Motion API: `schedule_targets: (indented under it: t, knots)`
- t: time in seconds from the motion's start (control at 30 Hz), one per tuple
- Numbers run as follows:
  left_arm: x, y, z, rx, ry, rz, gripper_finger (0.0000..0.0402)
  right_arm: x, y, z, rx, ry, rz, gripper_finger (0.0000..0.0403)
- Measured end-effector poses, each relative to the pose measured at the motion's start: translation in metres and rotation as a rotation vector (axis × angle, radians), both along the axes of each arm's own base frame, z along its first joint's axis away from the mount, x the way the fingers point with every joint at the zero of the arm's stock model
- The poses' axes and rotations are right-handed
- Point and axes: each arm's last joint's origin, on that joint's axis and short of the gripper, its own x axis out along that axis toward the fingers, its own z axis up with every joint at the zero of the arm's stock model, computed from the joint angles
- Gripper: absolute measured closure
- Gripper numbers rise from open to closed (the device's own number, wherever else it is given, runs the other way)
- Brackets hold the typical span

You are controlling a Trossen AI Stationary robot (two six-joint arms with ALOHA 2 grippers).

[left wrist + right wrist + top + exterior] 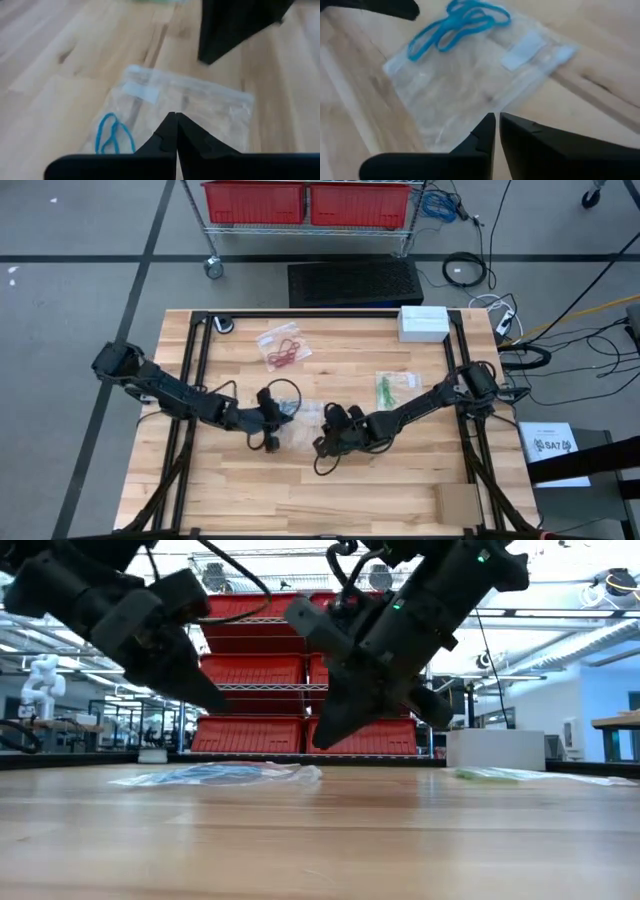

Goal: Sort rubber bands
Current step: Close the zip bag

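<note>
A clear plastic bag [300, 412] lies flat on the table between my two grippers, with blue rubber bands [114, 134] inside it, also seen in the right wrist view [460, 22]. My left gripper [176, 120] is shut and hangs above the bag's left edge. My right gripper [497, 120] is shut to a thin slit over the bag's other edge. In the low view both the left gripper [222, 705] and the right gripper [318, 743] hang clear of the table. A bag with red bands [283, 348] and a bag with green bands [395, 387] lie farther back.
A white box [423, 322] sits at the far right of the table. A black frame [200, 330] runs around the table top. Bare wood stretches along the near edge [320, 500]. Red bins [260, 670] stand on a rack beyond the far edge.
</note>
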Motion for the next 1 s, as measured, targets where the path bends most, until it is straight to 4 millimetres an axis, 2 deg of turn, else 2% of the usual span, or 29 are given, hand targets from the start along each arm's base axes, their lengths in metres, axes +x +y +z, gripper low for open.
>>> schedule_targets:
  t: [0.1, 0.33, 0.53, 0.63, 0.77, 1.0]
  knots:
    - [-0.014, 0.004, 0.001, -0.035, -0.094, -0.005, 0.0397, 0.003, -0.003, 0.001, 0.001, -0.018, 0.008, 0.0385]
    - [-0.042, 0.008, 0.014, -0.184, -0.389, -0.181, 0.0397, 0.002, -0.008, -0.001, -0.073, 0.052, 0.111, 0.0385]
    - [-0.048, 0.008, 0.026, -0.221, -0.468, -0.275, 0.0395, 0.007, -0.013, 0.002, -0.041, 0.051, 0.162, 0.0385]
    - [-0.049, 0.008, 0.029, -0.226, -0.483, -0.279, 0.0386, 0.008, -0.016, 0.001, 0.014, 0.039, 0.114, 0.0381]
    - [-0.049, 0.008, 0.031, -0.23, -0.501, -0.28, 0.0365, 0.011, -0.028, 0.001, 0.106, 0.028, 0.045, 0.0345]
    - [-0.049, 0.008, 0.031, -0.225, -0.507, -0.267, 0.0325, 0.014, -0.039, -0.001, 0.158, 0.009, -0.029, 0.0234]
